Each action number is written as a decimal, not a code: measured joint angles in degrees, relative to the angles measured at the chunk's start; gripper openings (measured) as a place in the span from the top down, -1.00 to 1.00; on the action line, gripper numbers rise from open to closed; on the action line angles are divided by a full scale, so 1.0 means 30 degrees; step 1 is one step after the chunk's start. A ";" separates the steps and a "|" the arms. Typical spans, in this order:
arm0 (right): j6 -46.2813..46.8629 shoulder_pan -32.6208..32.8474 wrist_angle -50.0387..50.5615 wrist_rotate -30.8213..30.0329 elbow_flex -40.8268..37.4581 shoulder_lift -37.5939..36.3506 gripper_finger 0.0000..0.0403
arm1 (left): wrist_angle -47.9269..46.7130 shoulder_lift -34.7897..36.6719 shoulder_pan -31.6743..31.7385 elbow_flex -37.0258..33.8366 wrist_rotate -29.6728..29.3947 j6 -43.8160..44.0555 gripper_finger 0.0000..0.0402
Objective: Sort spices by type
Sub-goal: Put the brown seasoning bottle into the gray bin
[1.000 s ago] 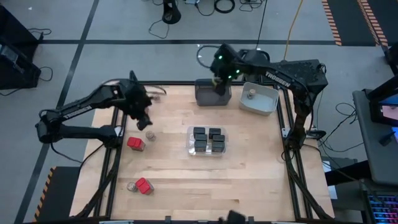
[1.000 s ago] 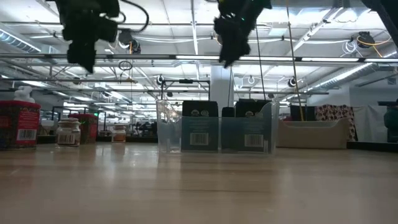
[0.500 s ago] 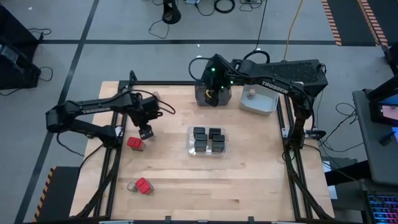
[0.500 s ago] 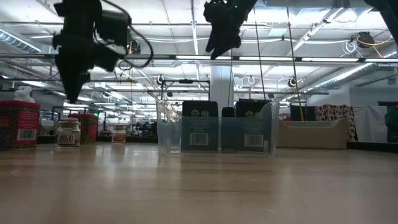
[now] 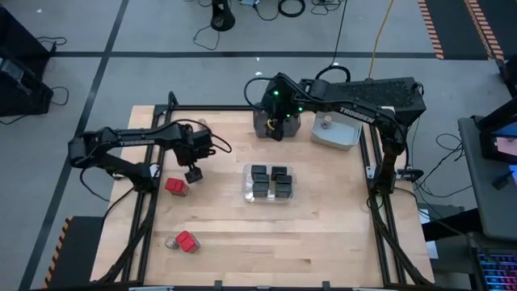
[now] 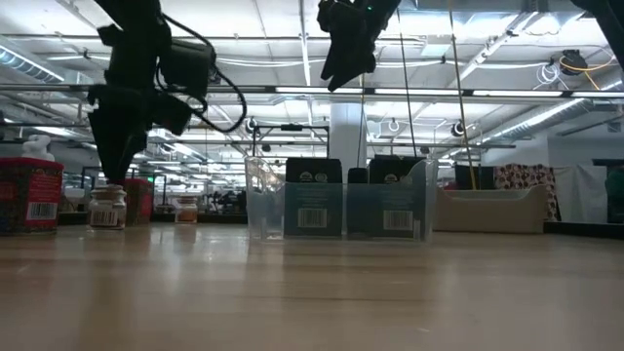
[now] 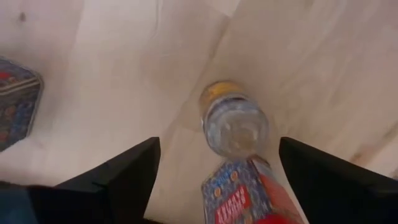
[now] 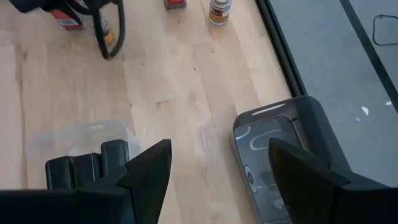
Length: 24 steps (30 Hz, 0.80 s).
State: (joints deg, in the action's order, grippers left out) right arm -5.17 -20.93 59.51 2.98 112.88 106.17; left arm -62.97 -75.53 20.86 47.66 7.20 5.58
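Left pincer point(image 5: 194, 174), fingers apart, hangs above a small jar point(image 7: 235, 124) beside a red-topped box point(image 5: 176, 186) on the desk point(image 5: 323, 234) (a pickup, I judge); next, lower and close. Right pincer point(image 5: 277, 129) waits, fingers apart, over the dark bin point(image 5: 262, 125).

Small round jar point(image 7: 235, 126) upright, directly below open left gripper point(image 7: 214, 165); red-topped box point(image 7: 249, 193) upright, close to it, between the fingers.
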 joint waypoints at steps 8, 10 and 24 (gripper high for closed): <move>-0.0002 0.0007 -0.0022 0.0007 0.0000 0.0000 -0.25 | 0.0689 -0.1863 0.0000 -0.1062 -0.0583 -0.0068 -0.67; -0.0007 -0.0022 -0.0022 0.0007 0.0000 0.0000 -0.25 | 0.0984 -0.2111 0.0000 -0.1166 -0.0583 -0.0196 -0.67; -0.0080 -0.0043 -0.0022 0.0015 -0.0007 0.0005 -0.25 | 0.1889 -0.2724 0.0000 -0.1444 -0.1372 -0.1035 -0.67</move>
State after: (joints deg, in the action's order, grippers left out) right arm -5.41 -21.06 59.44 3.03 112.86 106.19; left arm -57.30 -83.70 20.86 43.33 3.08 2.48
